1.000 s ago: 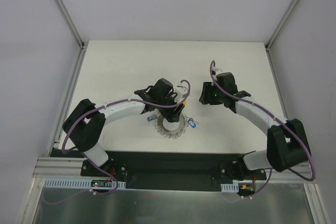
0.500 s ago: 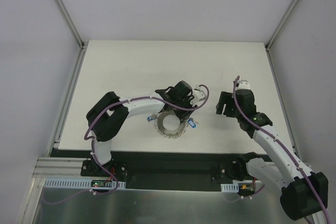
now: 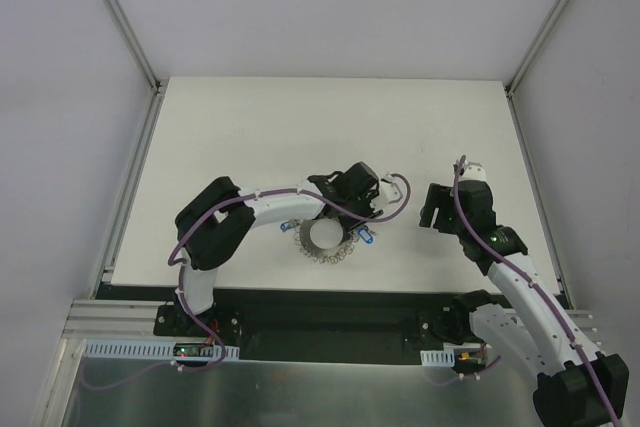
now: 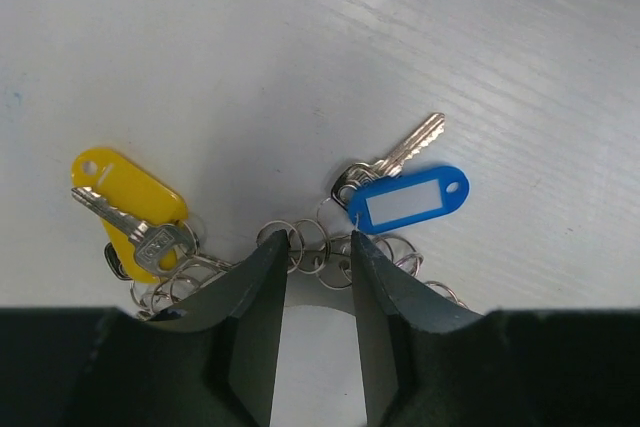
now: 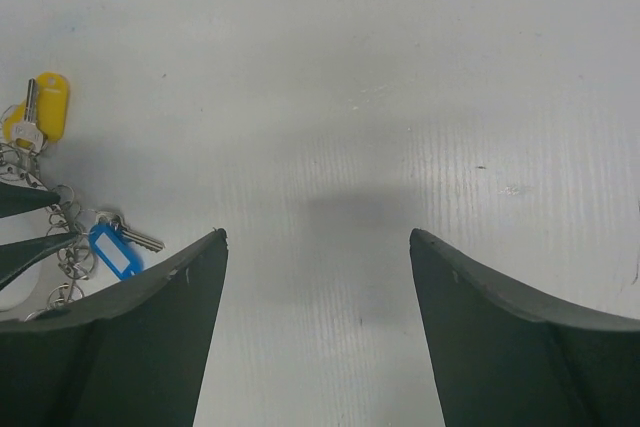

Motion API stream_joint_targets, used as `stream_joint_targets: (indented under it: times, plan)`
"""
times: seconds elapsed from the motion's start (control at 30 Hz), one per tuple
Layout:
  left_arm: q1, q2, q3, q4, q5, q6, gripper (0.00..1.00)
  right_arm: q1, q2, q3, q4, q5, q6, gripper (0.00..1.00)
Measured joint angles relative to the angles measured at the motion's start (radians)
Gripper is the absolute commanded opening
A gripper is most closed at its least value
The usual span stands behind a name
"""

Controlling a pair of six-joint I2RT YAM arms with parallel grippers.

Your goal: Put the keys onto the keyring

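Both arms have moved in the last second. The left arm's elbow has swung in closer to the keyring (image 3: 322, 256), and the right gripper (image 3: 431, 206) has pulled away from it, off to the right.

The keyring lies flat on the white table (image 3: 250, 137), near the edge where the arms are bolted. It is a grey ring with a bumpy rim made of lots of small wire loops.

The left gripper (image 4: 312, 239) is right over the far side of the keyring. Its two fingers are close together, with only a thin gap. Some of the small loops sit in that gap at the tips. I cannot tell if the fingers are pinching the loops or just sitting on each side of them.

A key with a blue tag (image 4: 408, 197) lies just past the keyring's rim, on the right of the left gripper. Its little loop touches the keyring's loops. A key with a yellow tag (image 4: 125, 207) lies on the other side of the fingers, also touching the loops. Another blue tag (image 3: 288, 227) peeks out at the left side of the keyring.

The right gripper is well apart from the keyring. Its fingers are spread wide with nothing between them, only bare table below.
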Motion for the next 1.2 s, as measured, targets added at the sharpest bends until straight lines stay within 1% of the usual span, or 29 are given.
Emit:
stream_joint_targets:
  times: [0.33,0.43,0.47,0.57,0.67,0.83,0.97,1.1,1.2]
  plan:
    - [-0.024,0.038,0.023,-0.037,-0.067,0.051,0.31,-0.006,0.0,0.0,-0.005,-0.003,-0.007,0.77]
    - [-0.025,0.051,0.035,-0.039,-0.085,0.06,0.23,-0.006,0.001,0.0,-0.005,-0.003,-0.008,0.77]
    - [-0.025,0.052,0.035,-0.039,-0.087,0.064,0.16,-0.007,0.001,0.0,-0.005,-0.003,-0.007,0.77]
    - [-0.026,0.052,0.037,-0.043,-0.087,0.075,0.07,-0.009,0.001,0.0,-0.005,-0.003,-0.008,0.77]
    - [-0.029,0.046,0.037,-0.045,-0.09,0.079,0.0,-0.01,0.001,0.0,-0.005,-0.007,-0.013,0.76]
    - [-0.031,0.014,0.029,-0.066,-0.101,0.08,0.0,-0.011,0.002,0.0,-0.004,-0.027,-0.029,0.76]
    - [-0.031,-0.044,-0.003,-0.082,-0.1,0.08,0.0,-0.011,0.013,0.0,-0.002,-0.057,-0.041,0.76]
    - [-0.021,-0.126,-0.039,-0.093,-0.07,0.076,0.0,-0.011,0.018,0.001,0.014,-0.135,-0.071,0.75]
    - [0.003,-0.196,-0.066,-0.097,-0.014,0.071,0.0,-0.012,0.018,0.005,0.035,-0.224,-0.102,0.75]
